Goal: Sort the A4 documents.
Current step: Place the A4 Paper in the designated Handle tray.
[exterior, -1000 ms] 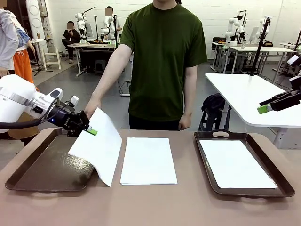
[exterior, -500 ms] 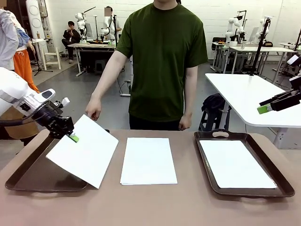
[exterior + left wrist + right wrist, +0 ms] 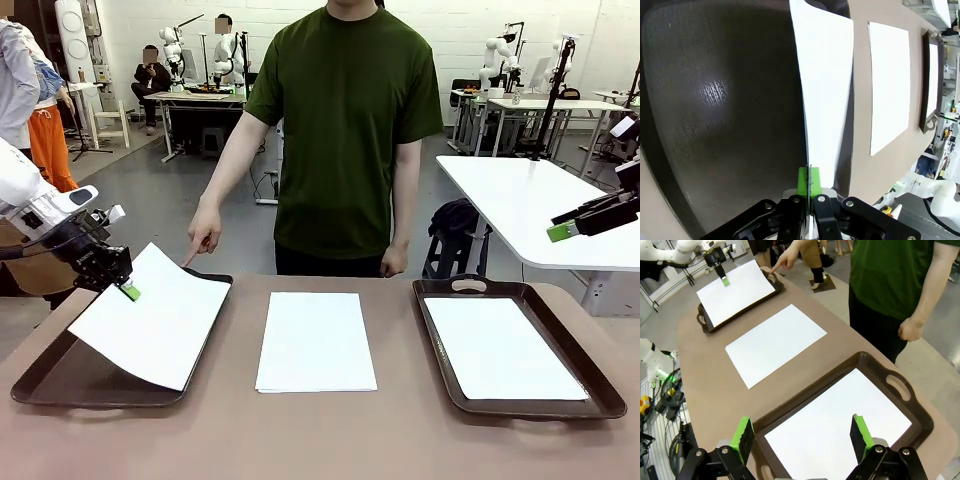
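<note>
While my left gripper (image 3: 128,291) pinches one edge of a single A4 sheet (image 3: 155,320), green pads closed flat on the paper, the relation to log is this: the left tray (image 3: 35,378) lies directly beneath the sheet.

- Held sheet: thin, white, blank, limp. It slopes down from my fingers toward the tray's right side. In the left wrist view it runs lengthwise straight out from the gripper (image 3: 807,181), and its outer edge sits over the tray's right rim.
- Left tray: dark brown, handled, faintly textured and glossy, long axis running from me toward the person.
- Person's hand (image 3: 203,238): index finger pointing down at the tray's far corner.
- Middle stack (image 3: 315,340): white A4 paper, flat on the tan table (image 3: 400,430), between the trays, same lengthwise lie.
- Right tray (image 3: 437,340): same make, holding white paper (image 3: 500,348) squarely inside.
- Right gripper (image 3: 562,232): jaws wide, empty, raised well above the right tray.

Judgement: lowering and releasing suits my left arm, the nearer one.
</note>
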Motion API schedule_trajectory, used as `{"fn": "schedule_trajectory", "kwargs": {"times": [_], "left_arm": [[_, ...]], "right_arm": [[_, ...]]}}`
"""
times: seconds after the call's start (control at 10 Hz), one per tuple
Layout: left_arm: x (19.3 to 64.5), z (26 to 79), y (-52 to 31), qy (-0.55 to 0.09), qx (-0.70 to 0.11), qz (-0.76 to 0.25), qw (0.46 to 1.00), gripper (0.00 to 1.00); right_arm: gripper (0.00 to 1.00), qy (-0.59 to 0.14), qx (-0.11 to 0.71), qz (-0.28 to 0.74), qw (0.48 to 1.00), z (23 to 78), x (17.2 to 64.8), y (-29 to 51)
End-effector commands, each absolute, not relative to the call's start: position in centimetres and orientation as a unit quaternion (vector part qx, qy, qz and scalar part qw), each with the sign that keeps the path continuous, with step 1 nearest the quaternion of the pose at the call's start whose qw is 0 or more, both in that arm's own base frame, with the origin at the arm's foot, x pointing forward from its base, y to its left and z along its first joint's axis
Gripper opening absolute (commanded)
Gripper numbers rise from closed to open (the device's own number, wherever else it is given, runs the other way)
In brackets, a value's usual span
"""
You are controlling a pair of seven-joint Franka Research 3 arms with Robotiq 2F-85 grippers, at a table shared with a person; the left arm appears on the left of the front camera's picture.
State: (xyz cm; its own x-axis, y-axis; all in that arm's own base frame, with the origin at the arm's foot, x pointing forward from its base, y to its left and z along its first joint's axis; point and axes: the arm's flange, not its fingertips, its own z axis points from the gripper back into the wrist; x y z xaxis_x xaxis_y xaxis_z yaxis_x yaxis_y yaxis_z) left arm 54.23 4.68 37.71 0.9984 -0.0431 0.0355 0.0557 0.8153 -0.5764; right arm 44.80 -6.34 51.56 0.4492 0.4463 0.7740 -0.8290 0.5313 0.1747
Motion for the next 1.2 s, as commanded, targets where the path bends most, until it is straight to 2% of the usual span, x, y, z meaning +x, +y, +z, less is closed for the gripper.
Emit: {"fn": "schedule_trajectory", "kwargs": {"times": [0.0, 0.5, 0.6, 0.7, 0.8, 0.9, 1.0, 1.1], "left_arm": [[54.9, 37.5, 4.2, -0.003, -0.295, -0.023, 0.955, 0.01], [54.5, 36.4, 4.5, -0.007, -0.265, 0.01, 0.964, 0.01], [54.5, 36.5, 4.5, -0.005, -0.257, 0.004, 0.966, 0.2], [54.4, 36.6, 4.5, -0.006, -0.249, 0.005, 0.968, 0.2], [54.3, 36.7, 4.6, -0.008, -0.234, 0.009, 0.972, 0.39], [54.2, 36.8, 4.7, -0.013, -0.201, 0.012, 0.979, 0.21], [54.2, 37.1, 4.7, -0.019, -0.18, 0.011, 0.984, 0.59], [54.2, 37.2, 4.8, -0.017, -0.165, 0.012, 0.986, 0.41]], "right_arm": [[1.0, -0.346, 0.273, 0.396, 0.806, 51.5, 44.9, -6.2], [1.0, -0.346, 0.273, 0.396, 0.806, 51.5, 44.9, -6.2], [1.0, -0.346, 0.273, 0.396, 0.806, 51.5, 44.9, -6.2], [1.0, -0.346, 0.273, 0.396, 0.806, 51.5, 44.9, -6.2], [1.0, -0.346, 0.273, 0.396, 0.806, 51.5, 44.9, -6.2], [1.0, -0.346, 0.273, 0.396, 0.806, 51.5, 44.9, -6.2], [1.0, -0.346, 0.273, 0.396, 0.806, 51.5, 44.9, -6.2], [1.0, -0.346, 0.273, 0.396, 0.806, 51.5, 44.9, -6.2]]}}
